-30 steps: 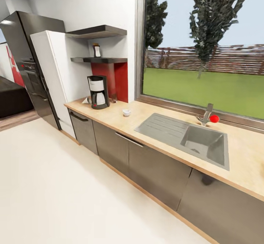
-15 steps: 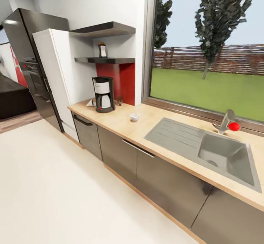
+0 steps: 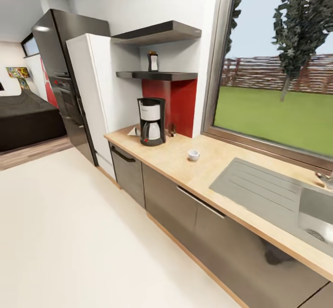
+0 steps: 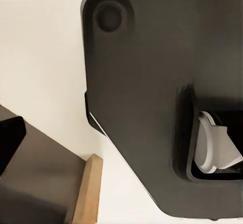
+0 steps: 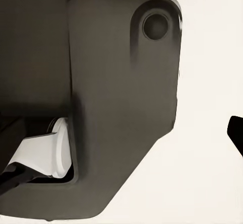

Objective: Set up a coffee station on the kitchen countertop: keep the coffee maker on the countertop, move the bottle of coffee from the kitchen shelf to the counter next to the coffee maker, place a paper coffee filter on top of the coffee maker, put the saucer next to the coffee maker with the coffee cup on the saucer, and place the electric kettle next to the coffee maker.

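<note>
At the far left of the head view a black bed lies in the next room, and a tall black oven column stands beside a white cabinet. The countertop starts at that cabinet and runs off to the right under a wide window.

Near its left end stands the coffee maker, upright, with something small and white, perhaps the filter, lying just beside it toward the cabinet. A small dark item sits against the red backsplash just past the machine; it is too small to name.

Above, on the lower of two dark shelves, the bottle stands upright.

Further right the cup sits alone on the bare countertop, well apart from the coffee maker. Beyond it comes the grey sink with its ribbed drainboard.

Both wrist views look past a dark robot body panel to the cream floor; whether either pincer is spread or pressed together I cannot tell.
</note>
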You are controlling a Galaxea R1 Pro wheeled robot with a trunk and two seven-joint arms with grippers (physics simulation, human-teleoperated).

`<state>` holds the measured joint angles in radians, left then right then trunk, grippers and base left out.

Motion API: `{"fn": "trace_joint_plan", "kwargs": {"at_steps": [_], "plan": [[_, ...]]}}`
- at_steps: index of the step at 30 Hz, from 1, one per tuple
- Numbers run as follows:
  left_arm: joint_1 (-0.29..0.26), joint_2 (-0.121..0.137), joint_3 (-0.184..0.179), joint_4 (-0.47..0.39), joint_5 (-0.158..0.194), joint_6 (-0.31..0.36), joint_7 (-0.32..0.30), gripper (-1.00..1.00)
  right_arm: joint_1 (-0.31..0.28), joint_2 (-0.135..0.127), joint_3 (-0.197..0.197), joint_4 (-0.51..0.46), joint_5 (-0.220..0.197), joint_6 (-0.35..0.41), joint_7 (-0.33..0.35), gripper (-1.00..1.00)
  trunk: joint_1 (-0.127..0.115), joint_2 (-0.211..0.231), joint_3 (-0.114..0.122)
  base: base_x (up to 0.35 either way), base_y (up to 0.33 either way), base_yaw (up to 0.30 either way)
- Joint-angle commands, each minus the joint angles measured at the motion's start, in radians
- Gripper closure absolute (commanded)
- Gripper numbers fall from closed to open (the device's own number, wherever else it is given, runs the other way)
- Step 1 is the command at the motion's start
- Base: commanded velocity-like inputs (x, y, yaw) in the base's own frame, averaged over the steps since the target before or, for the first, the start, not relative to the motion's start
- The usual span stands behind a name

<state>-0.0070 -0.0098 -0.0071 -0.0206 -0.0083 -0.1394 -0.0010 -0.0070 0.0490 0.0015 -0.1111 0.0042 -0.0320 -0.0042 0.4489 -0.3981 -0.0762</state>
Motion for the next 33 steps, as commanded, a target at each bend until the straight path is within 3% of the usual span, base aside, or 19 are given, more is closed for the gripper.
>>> {"fn": "trace_joint_plan", "kwargs": {"at_steps": [1,33], "plan": [[-0.001,0.0,-0.001,0.001,0.0,-0.003,0.0,-1.0,-0.001,0.0,0.0,0.001,0.0,-0.003,0.0,-1.0,0.001,-0.002,-0.002,0.327,0.177,0.024],[-0.001,-0.001,-0.001,0.001,0.001,-0.005,-0.001,-1.0,-0.001,0.0,0.0,0.001,0.0,-0.003,0.0,-1.0,0.001,-0.002,-0.002,0.325,0.18,0.001]]}}
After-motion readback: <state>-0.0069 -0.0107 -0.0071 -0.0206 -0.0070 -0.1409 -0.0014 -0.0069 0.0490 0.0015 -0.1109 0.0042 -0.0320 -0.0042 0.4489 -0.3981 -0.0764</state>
